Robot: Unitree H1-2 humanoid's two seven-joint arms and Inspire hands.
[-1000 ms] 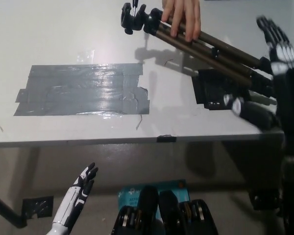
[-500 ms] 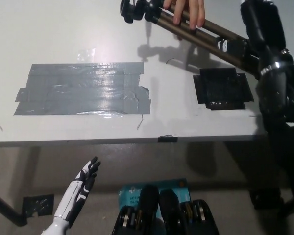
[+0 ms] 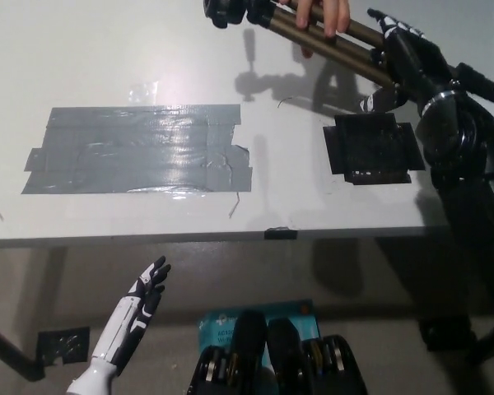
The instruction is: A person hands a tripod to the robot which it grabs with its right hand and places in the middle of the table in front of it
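Note:
The tripod, folded, with a black head and bronze legs, hangs slanted over the table's far right. A person's hand holds its legs near the head. Further down the legs is my black right hand. Its fingers stretch open over them and its thumb sits underneath, and the leg ends show beyond the hand. My white left hand rests low at the lower left, below the table edge, with its fingers apart and nothing in it.
A wide patch of grey tape covers the middle-left of the white table. A black tape square lies under the tripod's shadow at the right. The table's front edge crosses the picture.
My right hand has swung down from above the tripod and is now open at its legs. The person's hand and the tripod head have moved slightly up. My left hand has barely shifted.

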